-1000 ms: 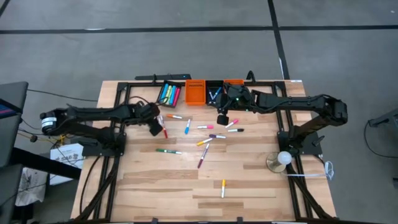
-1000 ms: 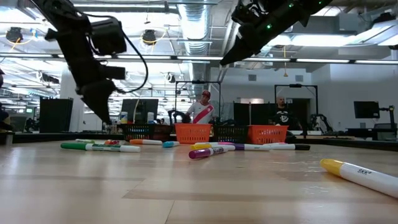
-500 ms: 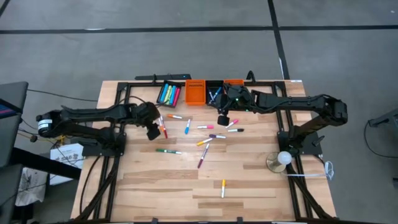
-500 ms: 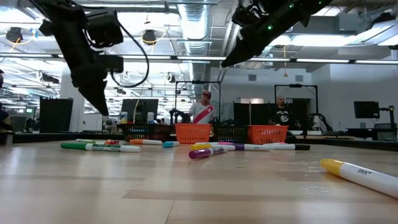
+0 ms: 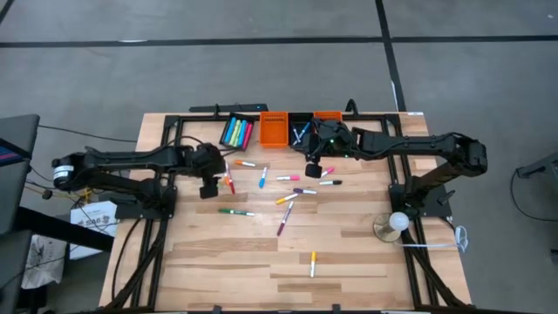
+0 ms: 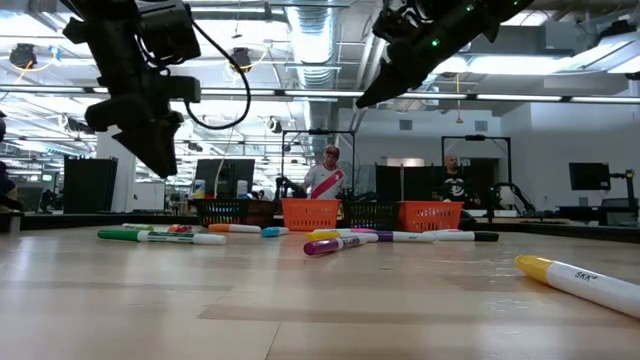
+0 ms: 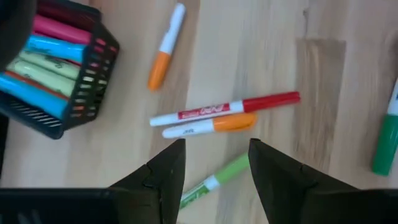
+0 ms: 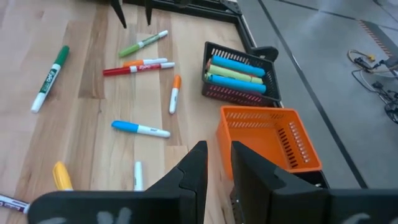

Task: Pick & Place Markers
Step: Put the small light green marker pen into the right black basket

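Several markers (image 5: 286, 200) lie loose on the far half of the table, and one yellow marker (image 5: 313, 262) lies alone nearer the front. My left gripper (image 5: 209, 187) hangs open above the wood, clear of it in the low view (image 6: 150, 150). In its wrist view (image 7: 214, 152) it looks down on a red marker (image 7: 227, 107), an orange marker (image 7: 208, 124) and a green marker (image 7: 214, 180). My right gripper (image 5: 312, 167) waits raised by the far bins, its fingers (image 8: 193, 171) a narrow gap apart and holding nothing.
Along the far edge stand a black bin of markers (image 5: 236, 132), an orange bin (image 5: 274, 128), another black bin (image 5: 301, 131) and a second orange bin (image 5: 328, 116). A round white bulb on a base (image 5: 392, 225) sits near the right edge. People stand in the room behind (image 6: 325, 180).
My left gripper has shifted a little toward the table's near edge, risen slightly and turned about its wrist. No marker has moved. The right arm has kept still.
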### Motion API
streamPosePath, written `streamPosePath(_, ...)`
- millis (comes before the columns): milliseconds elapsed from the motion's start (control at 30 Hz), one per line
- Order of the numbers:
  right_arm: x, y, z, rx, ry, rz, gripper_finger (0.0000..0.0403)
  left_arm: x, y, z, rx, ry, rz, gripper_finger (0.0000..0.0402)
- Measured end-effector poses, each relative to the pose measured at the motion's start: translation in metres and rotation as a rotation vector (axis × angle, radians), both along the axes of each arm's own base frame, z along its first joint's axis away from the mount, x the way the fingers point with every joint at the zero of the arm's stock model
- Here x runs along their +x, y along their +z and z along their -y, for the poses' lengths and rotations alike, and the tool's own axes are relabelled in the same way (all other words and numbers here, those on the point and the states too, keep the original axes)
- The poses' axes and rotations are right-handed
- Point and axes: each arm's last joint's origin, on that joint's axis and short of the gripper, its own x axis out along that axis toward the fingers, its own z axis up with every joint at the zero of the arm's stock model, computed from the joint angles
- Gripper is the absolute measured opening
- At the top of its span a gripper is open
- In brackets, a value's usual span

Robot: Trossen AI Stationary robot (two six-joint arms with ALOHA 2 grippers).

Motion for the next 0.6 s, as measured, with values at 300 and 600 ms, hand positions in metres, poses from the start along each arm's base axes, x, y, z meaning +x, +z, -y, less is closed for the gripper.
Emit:
streamPosePath(300,-0.001,-0.001,0.000,0.004,0.001,-0.010,0.0063,-0.003,-0.004,-0.002,0.130,-0.161,-0.144,0.0173)
streamPosePath(600,-0.001,-0.001,0.000,0.009,-0.003,-0.008,0.0063,-0.008,-0.021,-0.001,0.133,-0.263,-0.233,0.0173)
